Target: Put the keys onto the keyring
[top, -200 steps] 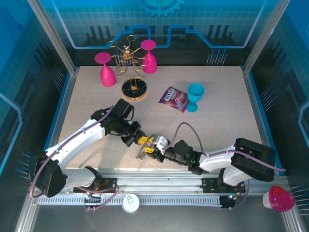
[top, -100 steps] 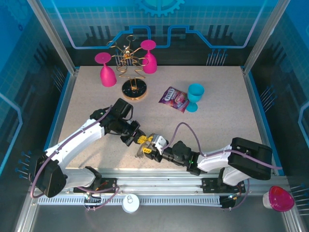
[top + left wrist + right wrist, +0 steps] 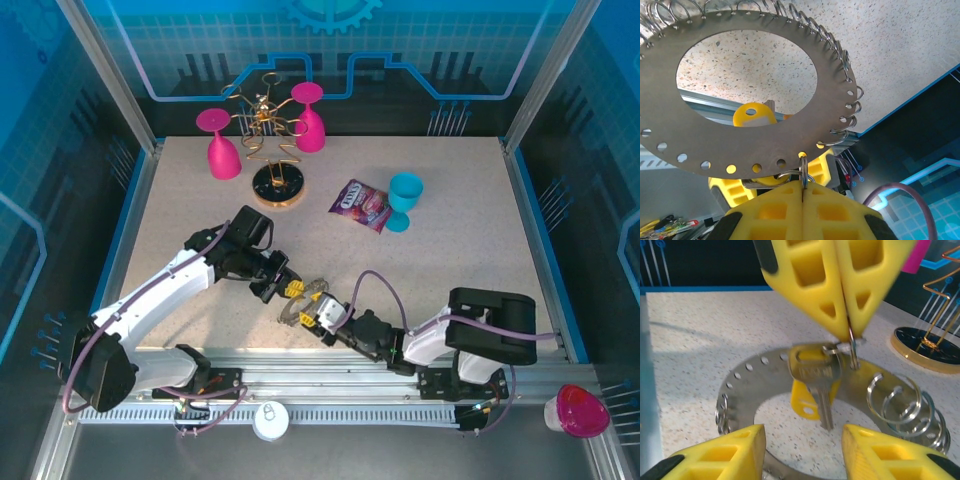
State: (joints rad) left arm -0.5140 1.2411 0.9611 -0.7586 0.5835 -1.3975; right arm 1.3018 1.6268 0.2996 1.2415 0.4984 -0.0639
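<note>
The keyring (image 3: 670, 120) is a flat grey metal ring with wire loops on its rim, held tilted just above the table (image 3: 300, 302). My left gripper (image 3: 803, 186) is shut on one wire loop at the ring's edge (image 3: 288, 289). A small silver key (image 3: 818, 380) with a yellow plastic tag (image 3: 806, 401) hangs from that loop, just below the left fingertips (image 3: 840, 315). Through the ring's hole the tag (image 3: 753, 114) shows in the left wrist view. My right gripper (image 3: 802, 452) is open, facing the key from the near side, with nothing between its fingers (image 3: 320, 318).
A gold wire stand on a round base (image 3: 277, 186) stands at the back, between two pink goblets (image 3: 222, 150) (image 3: 310, 122). A snack packet (image 3: 360, 205) and a teal cup (image 3: 404, 200) lie mid-right. The table's near metal rail (image 3: 330, 365) is right behind my right gripper.
My right forearm has swung left and its gripper has backed slightly toward the near edge, off the key. The left arm and the ring have hardly moved.
</note>
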